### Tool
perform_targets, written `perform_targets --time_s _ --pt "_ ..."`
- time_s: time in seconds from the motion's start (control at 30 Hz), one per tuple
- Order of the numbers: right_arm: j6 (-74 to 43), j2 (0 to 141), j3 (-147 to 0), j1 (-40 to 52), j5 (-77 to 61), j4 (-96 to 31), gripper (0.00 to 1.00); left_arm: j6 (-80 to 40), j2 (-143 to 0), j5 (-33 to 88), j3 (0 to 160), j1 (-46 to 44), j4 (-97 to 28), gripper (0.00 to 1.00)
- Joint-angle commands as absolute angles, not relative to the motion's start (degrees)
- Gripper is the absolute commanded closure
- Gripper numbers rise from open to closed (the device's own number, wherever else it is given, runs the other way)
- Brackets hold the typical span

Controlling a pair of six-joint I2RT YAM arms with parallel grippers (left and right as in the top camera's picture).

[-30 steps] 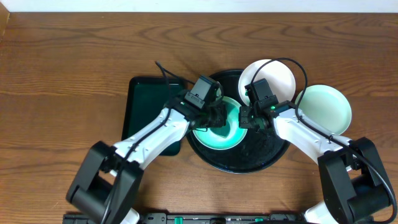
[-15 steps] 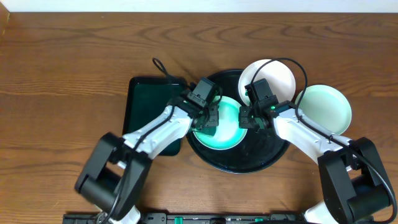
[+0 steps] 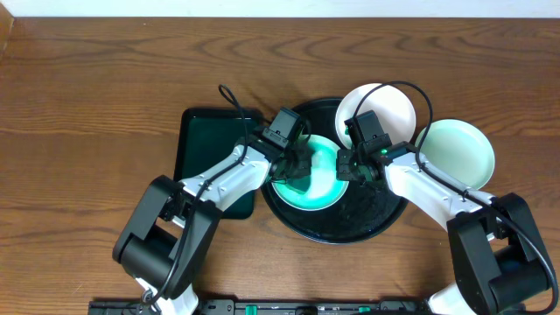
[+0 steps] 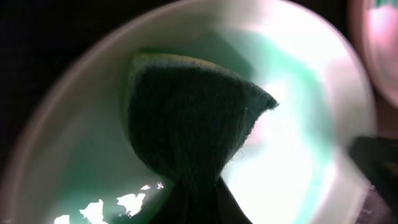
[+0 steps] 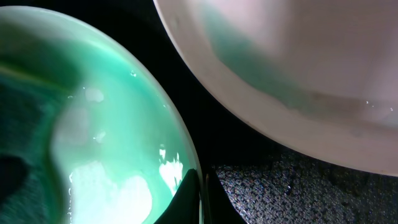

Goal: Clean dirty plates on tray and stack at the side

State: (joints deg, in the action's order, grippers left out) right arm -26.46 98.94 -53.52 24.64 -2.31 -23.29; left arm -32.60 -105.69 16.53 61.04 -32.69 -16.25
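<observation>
The mint plate (image 3: pixel 320 187) is a round shallow dish that glows turquoise under the light and lies on the left side of the black tray (image 3: pixel 367 219). The wrist views show its inside wet and glossy, with bright glints. A dark green sponge (image 4: pixel 186 134) is pressed against its inner surface, bent into a wedge. The left claw (image 3: pixel 293 168) is clamped on the sponge. The right claw (image 3: pixel 348 166) is closed tight on the plate's right rim, with the rim pinched between its fingers.

The white plate (image 3: pixel 385 109) sits at the tray's upper right, over the rim and just beside the mint plate; a faint green tint runs along its inner wall. The second mint plate (image 3: pixel 459 153), paler, lies on the desk (image 3: pixel 87 105) to the right of the tray, near the white plate. A dark green rectangular tray (image 3: pixel 201 149) lies on the desk just left of the black one, partly under the left arm.

Since a second ago the left arm's lower links have swung toward the tray, and the sponge has shifted slightly left on the plate. The right arm and all three plates have kept their places.
</observation>
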Motion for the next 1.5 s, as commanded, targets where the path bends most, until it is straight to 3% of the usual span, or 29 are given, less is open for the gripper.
perform_targets --time_s 0.0,0.7,1.1,1.47 --pt "-26.1 99.9 -54.1 25.2 -3.5 -23.1 0.99 -32.5 -108.0 30.2 60.8 -34.1 -14.2 0.93" --pt "-26.1 99.9 -54.1 25.2 -3.5 -23.1 0.99 -31.1 -92.3 25.7 61.8 -30.1 -14.9 0.93" --pt "-26.1 99.9 -54.1 25.2 -3.5 -23.1 0.99 -30.5 -92.2 10.0 61.4 -30.1 -21.5 0.92" --pt "-26.1 99.9 -54.1 25.2 -3.5 -23.1 0.99 -30.5 -94.7 8.9 60.4 -30.2 -21.4 0.93"
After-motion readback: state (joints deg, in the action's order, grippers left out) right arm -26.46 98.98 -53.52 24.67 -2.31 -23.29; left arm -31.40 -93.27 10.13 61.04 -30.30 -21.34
